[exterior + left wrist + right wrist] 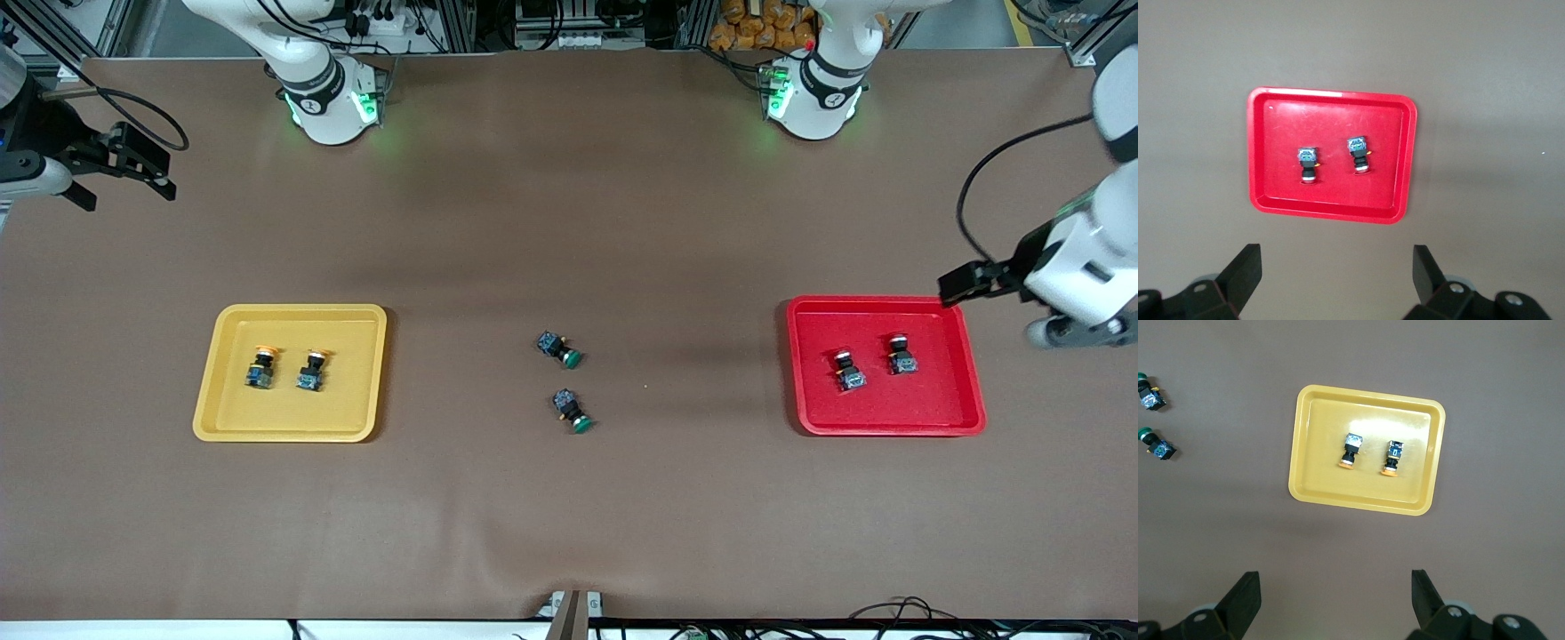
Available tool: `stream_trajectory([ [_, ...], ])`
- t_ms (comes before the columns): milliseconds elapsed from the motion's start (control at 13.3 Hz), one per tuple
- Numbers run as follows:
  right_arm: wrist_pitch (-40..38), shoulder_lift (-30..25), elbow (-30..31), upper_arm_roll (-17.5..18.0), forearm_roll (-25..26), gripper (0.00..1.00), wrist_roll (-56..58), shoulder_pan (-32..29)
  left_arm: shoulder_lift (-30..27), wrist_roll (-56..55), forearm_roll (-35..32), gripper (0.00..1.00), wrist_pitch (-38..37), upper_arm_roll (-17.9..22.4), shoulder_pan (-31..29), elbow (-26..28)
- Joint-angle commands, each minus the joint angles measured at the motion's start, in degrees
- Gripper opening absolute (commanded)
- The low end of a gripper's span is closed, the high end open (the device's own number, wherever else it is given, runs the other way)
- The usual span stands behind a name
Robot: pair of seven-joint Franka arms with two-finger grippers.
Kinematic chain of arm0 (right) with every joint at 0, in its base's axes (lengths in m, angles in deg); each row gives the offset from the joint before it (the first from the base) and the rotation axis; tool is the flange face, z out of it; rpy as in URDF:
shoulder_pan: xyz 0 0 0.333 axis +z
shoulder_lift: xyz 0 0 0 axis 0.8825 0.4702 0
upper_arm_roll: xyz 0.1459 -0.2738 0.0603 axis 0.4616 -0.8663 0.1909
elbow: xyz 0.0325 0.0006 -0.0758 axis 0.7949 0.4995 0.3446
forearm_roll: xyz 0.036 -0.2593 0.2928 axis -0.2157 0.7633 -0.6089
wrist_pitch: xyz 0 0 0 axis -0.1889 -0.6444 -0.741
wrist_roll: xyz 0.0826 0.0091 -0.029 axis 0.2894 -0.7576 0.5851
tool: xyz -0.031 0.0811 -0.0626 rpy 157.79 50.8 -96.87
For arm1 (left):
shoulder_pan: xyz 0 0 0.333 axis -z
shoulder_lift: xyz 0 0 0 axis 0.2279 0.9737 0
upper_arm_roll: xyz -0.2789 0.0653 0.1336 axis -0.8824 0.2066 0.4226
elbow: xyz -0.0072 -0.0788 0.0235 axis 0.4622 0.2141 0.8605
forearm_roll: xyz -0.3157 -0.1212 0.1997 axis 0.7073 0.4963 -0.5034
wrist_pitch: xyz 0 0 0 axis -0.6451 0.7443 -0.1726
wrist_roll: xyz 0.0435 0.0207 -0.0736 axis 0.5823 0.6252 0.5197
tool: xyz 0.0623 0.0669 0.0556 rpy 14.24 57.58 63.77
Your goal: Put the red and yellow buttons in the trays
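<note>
Two yellow-capped buttons (pixel 260 366) (pixel 312 369) sit side by side in the yellow tray (pixel 356 400) toward the right arm's end of the table. They also show in the right wrist view (pixel 1351 450) (pixel 1393 457), in the same tray (pixel 1318 473). Two red-capped buttons (pixel 849 372) (pixel 901 354) sit in the red tray (pixel 889 409) toward the left arm's end, also in the left wrist view (pixel 1308 163) (pixel 1358 155) (pixel 1278 133). My left gripper (pixel 1337 273) is open and empty, raised beside the red tray (pixel 1067 333). My right gripper (pixel 1336 597) is open and empty, raised at the table's edge (pixel 62 191).
Two green-capped switches (pixel 558 348) (pixel 571 411) lie on the brown table between the trays; they also show in the right wrist view (pixel 1150 397) (pixel 1157 443). The arm bases (pixel 329 107) (pixel 813 102) stand along the table's edge farthest from the front camera.
</note>
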Motion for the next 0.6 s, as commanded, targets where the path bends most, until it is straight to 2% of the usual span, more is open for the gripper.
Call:
stream_trajectory([
  [0,0.1,-0.4,0.3,0.3,0.9,1.00,-0.8,-0.1,-4.4,1.0,1.1,1.00,-2.3,-0.2,-0.3,0.2],
  [300,0.1,-0.4,0.3,0.4,0.9,1.00,-0.7,0.0,-4.7,0.8,3.5,1.00,-6.0,-0.1,0.2,-1.7],
  [525,0.1,-0.4,0.2,0.4,0.9,1.00,-0.7,0.0,-8.6,0.9,3.7,1.00,-6.9,0.2,-0.5,-0.5],
])
